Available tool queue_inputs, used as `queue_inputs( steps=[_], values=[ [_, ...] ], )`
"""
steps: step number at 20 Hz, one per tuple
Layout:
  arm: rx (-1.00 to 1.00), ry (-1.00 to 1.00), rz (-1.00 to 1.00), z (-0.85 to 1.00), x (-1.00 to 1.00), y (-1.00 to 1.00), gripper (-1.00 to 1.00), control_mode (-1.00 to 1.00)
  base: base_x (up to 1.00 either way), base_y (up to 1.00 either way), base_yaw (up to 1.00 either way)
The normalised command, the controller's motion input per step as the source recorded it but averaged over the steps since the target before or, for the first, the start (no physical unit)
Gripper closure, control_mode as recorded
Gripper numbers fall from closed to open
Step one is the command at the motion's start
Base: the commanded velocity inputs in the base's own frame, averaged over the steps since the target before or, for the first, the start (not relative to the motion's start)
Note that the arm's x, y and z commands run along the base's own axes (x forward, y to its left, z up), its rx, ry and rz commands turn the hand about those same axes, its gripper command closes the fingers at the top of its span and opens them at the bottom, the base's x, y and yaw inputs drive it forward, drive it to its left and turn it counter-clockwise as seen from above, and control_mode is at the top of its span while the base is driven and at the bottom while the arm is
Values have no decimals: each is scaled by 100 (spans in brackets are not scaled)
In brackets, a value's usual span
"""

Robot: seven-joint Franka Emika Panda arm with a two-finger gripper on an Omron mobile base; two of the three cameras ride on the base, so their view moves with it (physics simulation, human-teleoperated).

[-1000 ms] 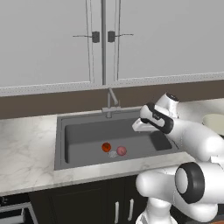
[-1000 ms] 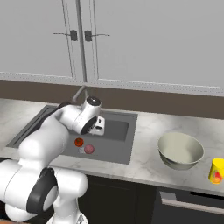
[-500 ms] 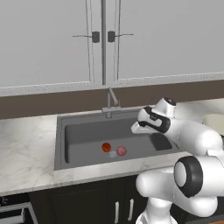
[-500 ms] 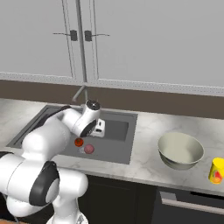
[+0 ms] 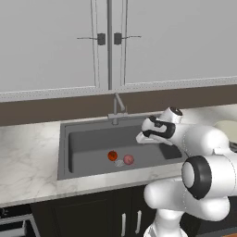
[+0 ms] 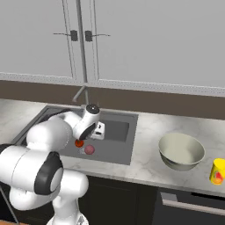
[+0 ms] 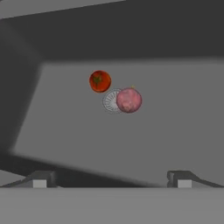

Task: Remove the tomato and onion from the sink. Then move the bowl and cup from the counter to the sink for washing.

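Observation:
On the floor of the dark grey sink the orange-red tomato lies just left of the pinkish onion, with the drain between them. My gripper hangs open and empty above the basin's right half, apart from both. In the hand view the tomato and onion lie ahead of the open gripper, the onion overlapping the drain. The cream bowl and yellow cup stand on the marble counter to the right of the sink.
The grey faucet rises behind the sink's back rim. Closed white cabinets hang above. My white arm leans over the basin's left side in the right base view. Bare counter lies left of the sink.
The hand has sunk a little lower and shifted slightly toward the tomato and onion. The jaws stay open, and nothing else has moved.

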Motion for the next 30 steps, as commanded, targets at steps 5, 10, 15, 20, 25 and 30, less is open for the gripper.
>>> queue_inputs(
  steps=[5,10,15,20,25,30],
  values=[
    [-2,-2,-4,-18,13,8,-100,-100,0,0,0],
    [-6,-5,-5,-18,12,8,-100,-100,0,0,0],
    [-4,-4,-4,-17,10,8,-100,-100,0,0,0],
    [-6,-5,-4,-18,11,7,-100,-100,0,0,0],
    [-5,-6,-4,-18,12,7,-100,-100,0,0,0],
    [-2,-2,-4,-15,13,8,-100,-100,0,0,0]
  ],
)
